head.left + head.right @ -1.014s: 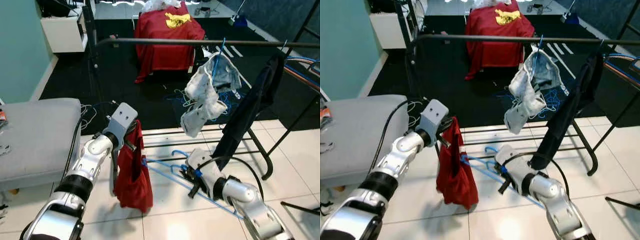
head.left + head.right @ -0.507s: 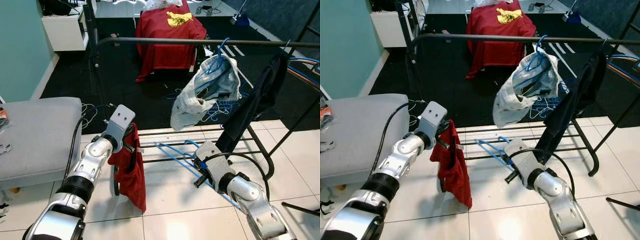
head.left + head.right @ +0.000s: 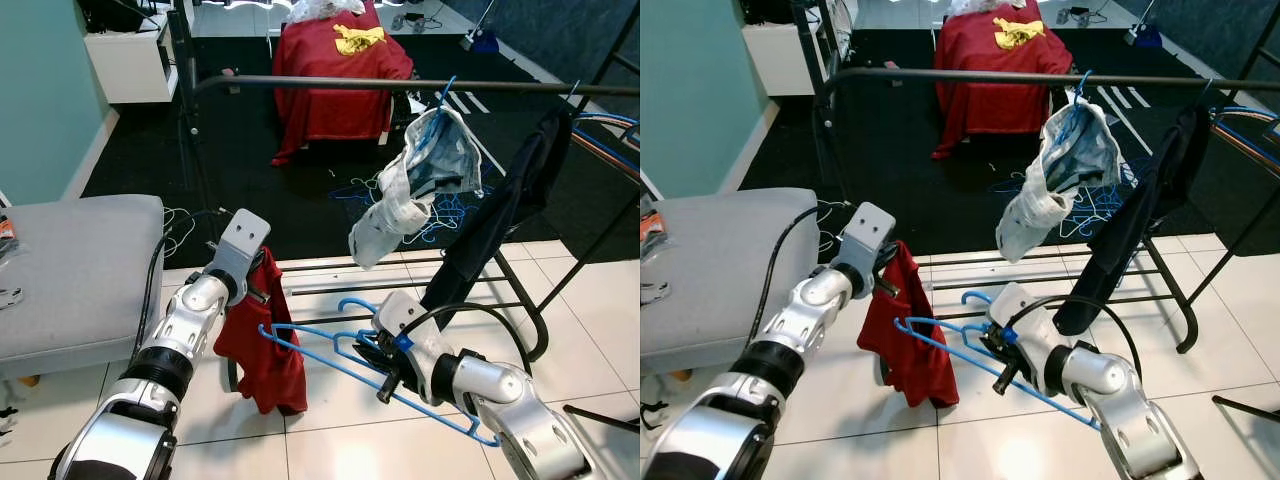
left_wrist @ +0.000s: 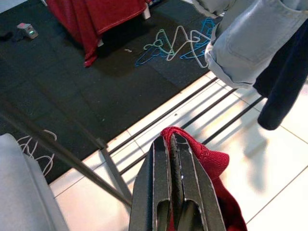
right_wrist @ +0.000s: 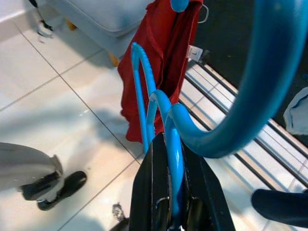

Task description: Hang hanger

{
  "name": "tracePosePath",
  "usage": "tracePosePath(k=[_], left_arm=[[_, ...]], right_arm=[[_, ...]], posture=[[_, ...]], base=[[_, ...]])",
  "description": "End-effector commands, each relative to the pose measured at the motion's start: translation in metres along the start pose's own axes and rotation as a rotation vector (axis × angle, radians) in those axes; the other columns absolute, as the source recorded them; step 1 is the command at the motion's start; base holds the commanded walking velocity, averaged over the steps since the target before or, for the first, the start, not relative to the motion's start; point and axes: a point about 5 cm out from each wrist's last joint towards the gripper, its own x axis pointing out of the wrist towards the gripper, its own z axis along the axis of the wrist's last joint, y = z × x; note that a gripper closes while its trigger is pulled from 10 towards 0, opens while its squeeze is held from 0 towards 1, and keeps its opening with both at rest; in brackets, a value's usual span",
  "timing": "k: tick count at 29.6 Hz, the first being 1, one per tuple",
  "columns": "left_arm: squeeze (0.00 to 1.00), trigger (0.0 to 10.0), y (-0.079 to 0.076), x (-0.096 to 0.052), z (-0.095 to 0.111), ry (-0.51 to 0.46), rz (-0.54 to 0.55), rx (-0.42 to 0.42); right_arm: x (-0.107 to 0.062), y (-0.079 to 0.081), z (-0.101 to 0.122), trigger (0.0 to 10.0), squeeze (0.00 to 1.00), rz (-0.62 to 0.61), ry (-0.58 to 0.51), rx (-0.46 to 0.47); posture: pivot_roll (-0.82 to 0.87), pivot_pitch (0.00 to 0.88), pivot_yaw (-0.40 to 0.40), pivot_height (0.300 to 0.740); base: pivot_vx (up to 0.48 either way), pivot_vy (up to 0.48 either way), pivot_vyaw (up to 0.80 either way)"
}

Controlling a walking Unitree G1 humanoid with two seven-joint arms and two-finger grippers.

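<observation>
Left eye view: I am at the dressing step, judged from the layout. My left gripper [image 3: 262, 283] pinches the red garment [image 3: 262, 335] by its upper edge and lets it hang over the tiled floor [image 3: 330, 440]; that arm reaches forward and slightly up. My right gripper [image 3: 382, 352] grips the blue hanger [image 3: 330, 350] near its hook, the forearm low and angled toward the left arm, so that 1 hanger tip is in front of the cloth.

Right eye view: the rack rail [image 3: 1040, 78] runs above both arms and already carries a pale garment [image 3: 1055, 165] and a dark garment [image 3: 1140, 215]. The next move calls for feeding the hanger arm into the red garment, then lifting the hook to a free stretch of rail.

Left wrist view: my jaws are closed on a fold of red cloth, fingers [image 4: 161, 185] nearly together.

Right wrist view: my jaws clamp the blue hanger rod between them; the red garment hangs just beyond the hanger tip.
</observation>
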Motion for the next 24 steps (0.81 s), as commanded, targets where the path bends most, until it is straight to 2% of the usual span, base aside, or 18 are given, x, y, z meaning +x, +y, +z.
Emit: tracePosePath(k=[1,17,24], left_arm=[[0.0,10.0,-0.002,0.001,0.008,-0.046,-0.029,-0.013],[0.0,10.0,-0.013,-0.003,0.013,-0.119,-0.125,-0.089],[0.0,10.0,-0.013,-0.003,0.014,-0.122,-0.142,-0.086]], right_arm=[[0.002,-0.004,-0.003,10.0,0.0,-0.044,-0.001,-0.015],[0.006,-0.012,-0.013,10.0,0.0,-0.128,0.008,0.012],[0.005,-0.018,-0.014,10.0,0.0,-0.158,0.039,-0.065]], posture=[[-0.09,0.141,-0.008,0.74],[-0.08,0.14,-0.005,0.74],[-0.09,0.14,-0.006,0.74]], base=[[0.0,0.0,0.0],[0.0,0.0,0.0],[0.0,0.0,0.0]])
